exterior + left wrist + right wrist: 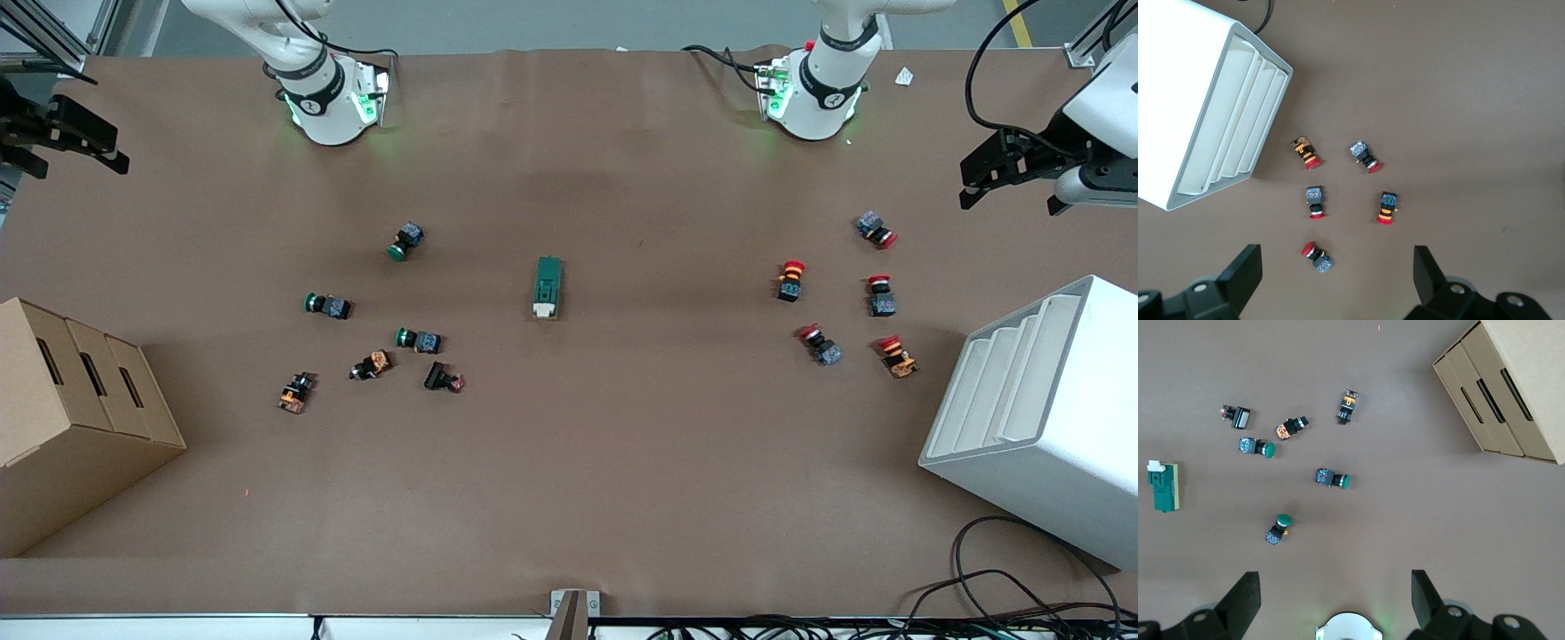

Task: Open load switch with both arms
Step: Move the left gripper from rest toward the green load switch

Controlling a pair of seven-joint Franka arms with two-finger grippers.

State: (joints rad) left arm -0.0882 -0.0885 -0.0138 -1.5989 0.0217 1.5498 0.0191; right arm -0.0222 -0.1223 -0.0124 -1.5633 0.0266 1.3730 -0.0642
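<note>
The load switch (pixel 547 287) is a dark green oblong block with a white lever piece at its end nearer the front camera; it lies flat in the middle of the table and also shows in the right wrist view (pixel 1163 485). My left gripper (pixel 996 173) hangs open high over the left arm's end of the table, above the red push-buttons; its fingers (pixel 1245 273) are spread wide with nothing between them. My right gripper (pixel 62 133) hangs open high over the right arm's end of the table, its fingers (pixel 1241 597) also spread on nothing. Both grippers are well away from the switch.
Several green and orange push-buttons (pixel 418 340) lie scattered toward the right arm's end, several red ones (pixel 880 293) toward the left arm's end. A cardboard box (pixel 71 418) stands at the right arm's end, a white slotted rack (pixel 1040 418) at the left arm's end.
</note>
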